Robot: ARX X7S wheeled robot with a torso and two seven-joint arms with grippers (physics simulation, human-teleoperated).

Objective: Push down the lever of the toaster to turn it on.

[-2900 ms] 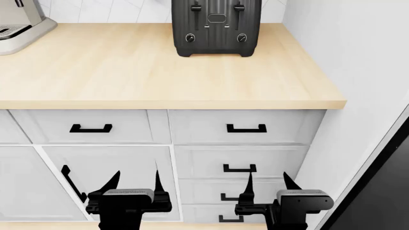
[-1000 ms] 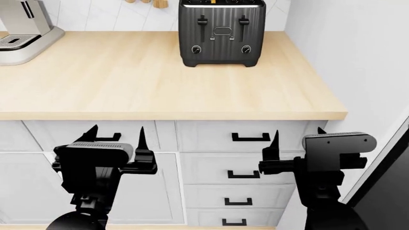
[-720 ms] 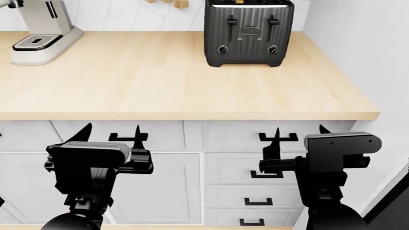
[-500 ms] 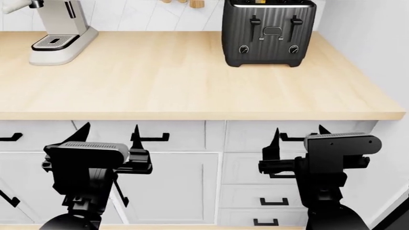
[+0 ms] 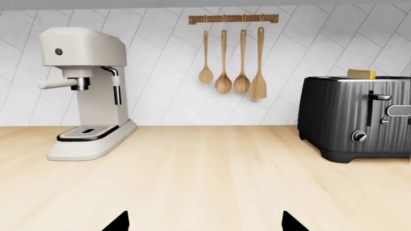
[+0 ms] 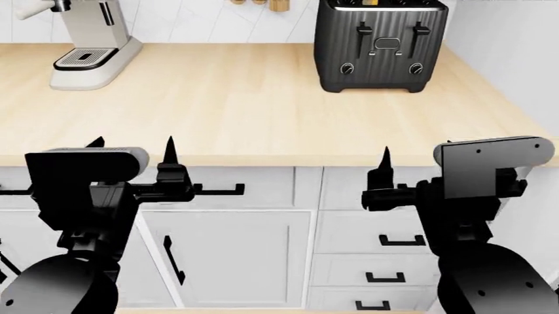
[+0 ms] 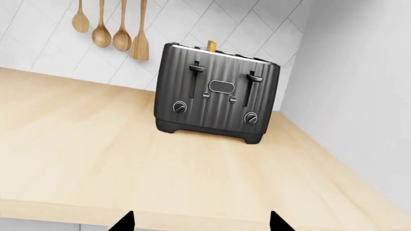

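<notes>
The black ribbed toaster stands at the back right of the wooden counter, against the tiled wall. Its two tab levers sit high in their slots, above two round dials. The right wrist view shows the toaster and both levers. The left wrist view shows its left part and one lever. My left gripper and right gripper are open and empty at the counter's front edge, far from the toaster.
A cream coffee machine stands at the back left. Wooden spoons hang on a wall rail. A white wall bounds the counter on the right. Drawers and cabinet doors lie below the counter.
Both arms have risen from drawer height to the counter's front edge. The view has shifted, so the toaster and coffee machine sit further right in it.
</notes>
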